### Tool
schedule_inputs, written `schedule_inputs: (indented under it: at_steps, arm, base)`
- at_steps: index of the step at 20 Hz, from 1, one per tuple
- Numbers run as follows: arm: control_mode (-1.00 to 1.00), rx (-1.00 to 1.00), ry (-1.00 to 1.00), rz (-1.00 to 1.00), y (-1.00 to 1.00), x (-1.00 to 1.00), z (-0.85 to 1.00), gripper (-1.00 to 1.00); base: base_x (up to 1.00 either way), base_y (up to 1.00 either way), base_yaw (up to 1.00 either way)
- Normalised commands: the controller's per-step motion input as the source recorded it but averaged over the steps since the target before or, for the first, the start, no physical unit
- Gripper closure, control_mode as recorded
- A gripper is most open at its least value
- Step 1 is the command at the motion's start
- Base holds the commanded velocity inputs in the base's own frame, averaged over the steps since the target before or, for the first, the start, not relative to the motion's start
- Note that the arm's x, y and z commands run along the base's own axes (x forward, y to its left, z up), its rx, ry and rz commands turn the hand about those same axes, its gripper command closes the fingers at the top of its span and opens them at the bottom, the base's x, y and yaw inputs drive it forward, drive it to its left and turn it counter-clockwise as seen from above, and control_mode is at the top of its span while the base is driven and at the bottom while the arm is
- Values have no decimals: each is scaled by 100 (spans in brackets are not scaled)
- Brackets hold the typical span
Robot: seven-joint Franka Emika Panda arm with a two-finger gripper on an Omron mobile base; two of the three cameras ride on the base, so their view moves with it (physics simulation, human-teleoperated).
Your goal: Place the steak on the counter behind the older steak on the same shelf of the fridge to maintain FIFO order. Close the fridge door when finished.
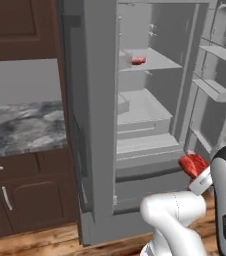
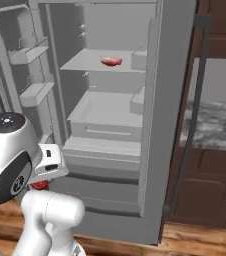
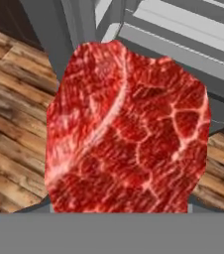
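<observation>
Red steak [image 3: 126, 131]: clamped in gripper [image 1: 199, 176], low before open fridge [image 1: 100, 100].
Older steak [image 1: 138, 60]: on top shelf [image 1: 160, 62], well above.
Counter [image 1: 22, 127]: left of fridge, marbled.

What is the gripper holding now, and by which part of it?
The gripper holds the steak, the deep red one. The grip is at the steak's near end, toward the hand; the rest sticks out past the fingers. The exact contact is hidden.
</observation>
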Motion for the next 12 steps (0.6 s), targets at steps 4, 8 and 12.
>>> schedule_inputs:
  at_steps: [4,8,12]
  arm:
    - [100,0,0,0,0,0,0,100]
    - [100,0,0,0,0,0,0,100]
    - [100,0,0,0,0,0,0,100]
  base:
    - [70,-16,0]
    - [59,-25,0]
    - [64,-18,0]
